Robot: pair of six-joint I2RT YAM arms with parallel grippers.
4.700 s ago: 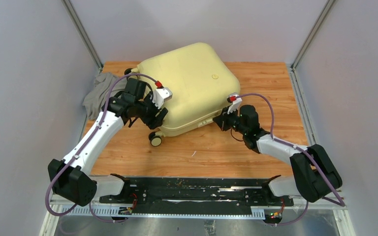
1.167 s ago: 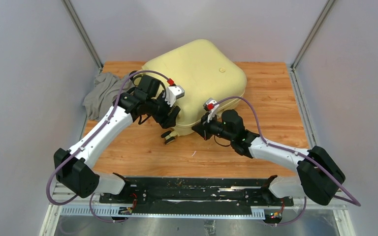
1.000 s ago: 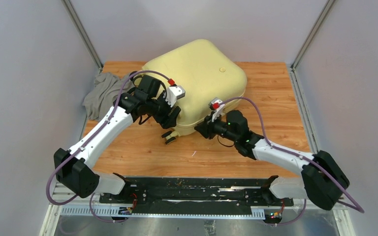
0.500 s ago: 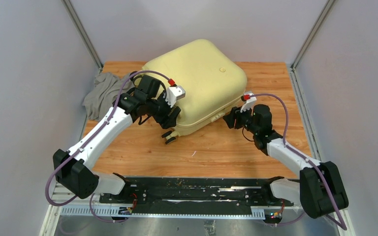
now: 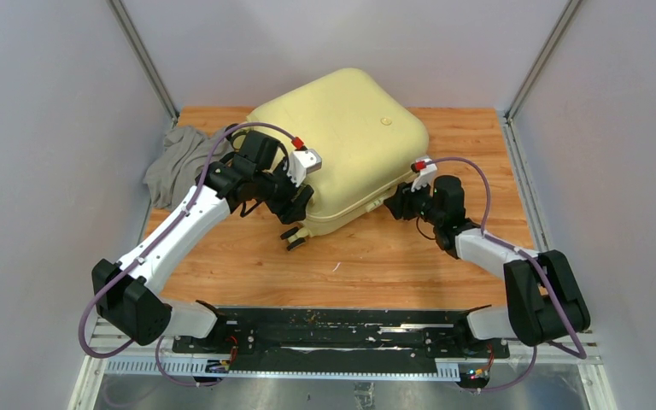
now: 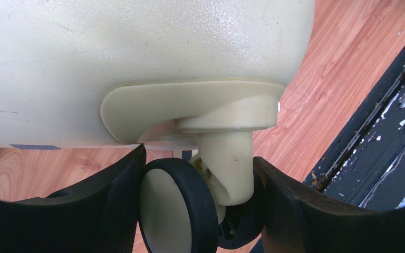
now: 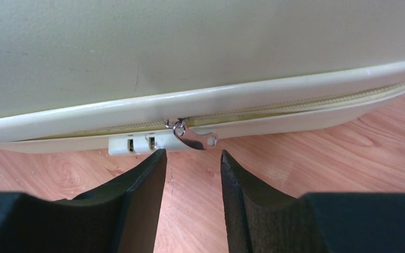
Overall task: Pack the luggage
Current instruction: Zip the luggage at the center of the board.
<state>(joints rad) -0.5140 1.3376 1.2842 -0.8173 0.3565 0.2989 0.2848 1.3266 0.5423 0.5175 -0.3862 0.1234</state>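
Note:
The pale-yellow luggage (image 5: 342, 137) lies closed on the wooden table, turned at an angle. My left gripper (image 5: 295, 209) is shut on its black-and-cream wheel (image 6: 182, 205) at the near-left corner, fingers (image 6: 111, 205) on both sides of the caster. My right gripper (image 5: 393, 205) is open at the luggage's near edge. In the right wrist view its fingertips (image 7: 147, 168) stand just short of the metal zipper pull (image 7: 192, 138) and the cream lock (image 7: 137, 143) on the zipper seam, not touching them.
A grey cloth (image 5: 175, 158) lies crumpled at the table's left edge behind the left arm. Grey walls close the sides and back. The black rail (image 5: 333, 329) with the arm bases runs along the near edge.
My right gripper swung from the luggage's near-middle edge to the right, and is now closing by the zipper pull. The left gripper and the luggage have stayed still over the last second.

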